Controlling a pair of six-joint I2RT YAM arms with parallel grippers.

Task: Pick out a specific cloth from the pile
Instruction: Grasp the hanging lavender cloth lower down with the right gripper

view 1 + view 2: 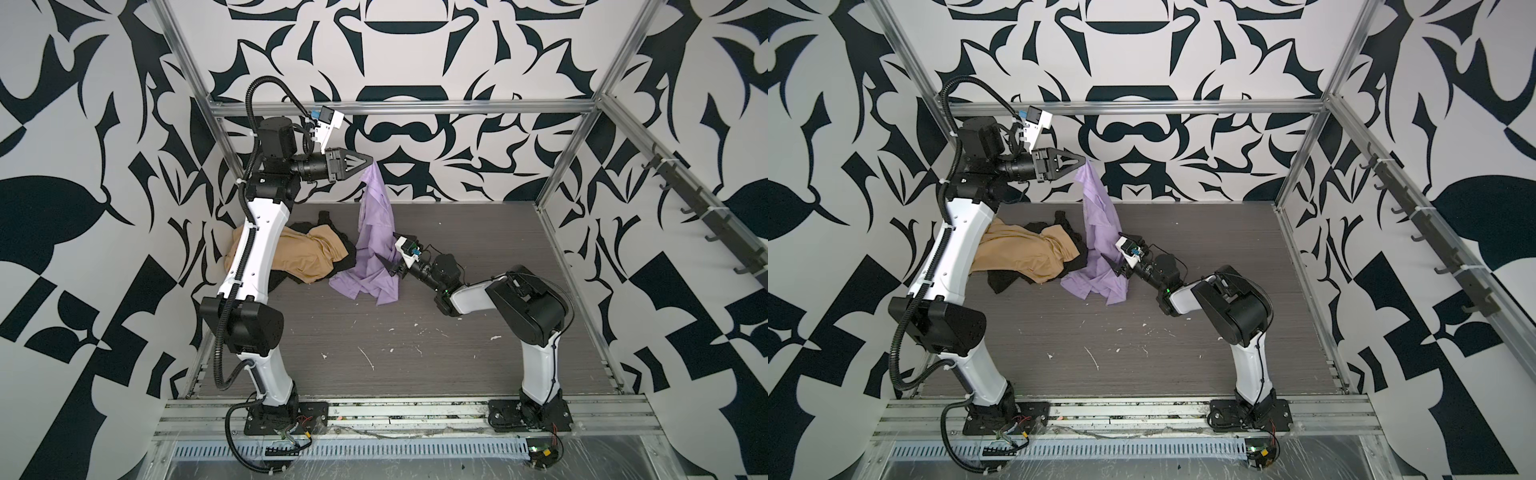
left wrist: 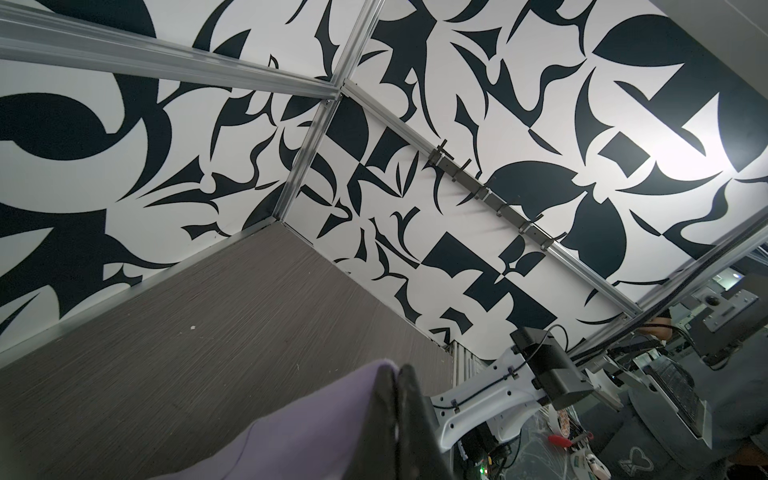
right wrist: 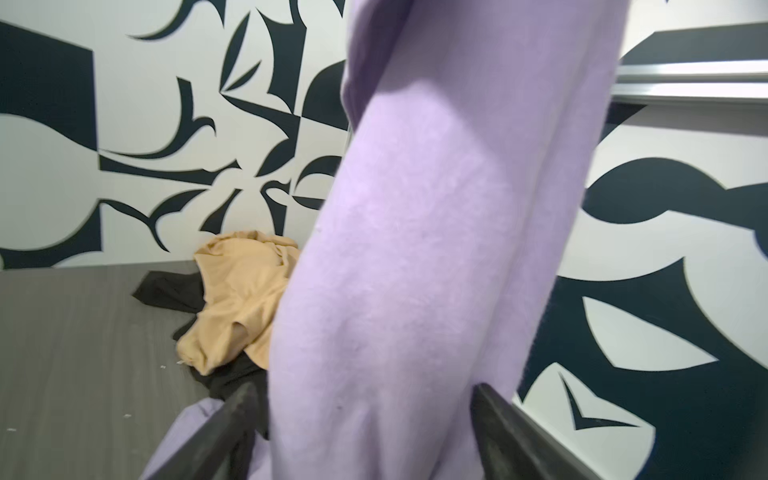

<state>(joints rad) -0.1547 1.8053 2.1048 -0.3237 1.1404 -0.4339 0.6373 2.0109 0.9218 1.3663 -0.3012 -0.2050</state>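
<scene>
The lavender cloth hangs in a long drape from my left gripper, which is shut on its top corner high above the table's back. Its lower part lies bunched on the table beside the pile. In the left wrist view the gripper pinches the cloth. My right gripper sits low against the drape. In the right wrist view its jaws stand wide on either side of the cloth. The pile, a tan garment over a black one, lies at the left.
The grey table carries small white scraps near the front. A rail of dark hooks runs along the right wall. Aluminium frame posts stand at the back corners. The left arm's white link rises over the pile's left end.
</scene>
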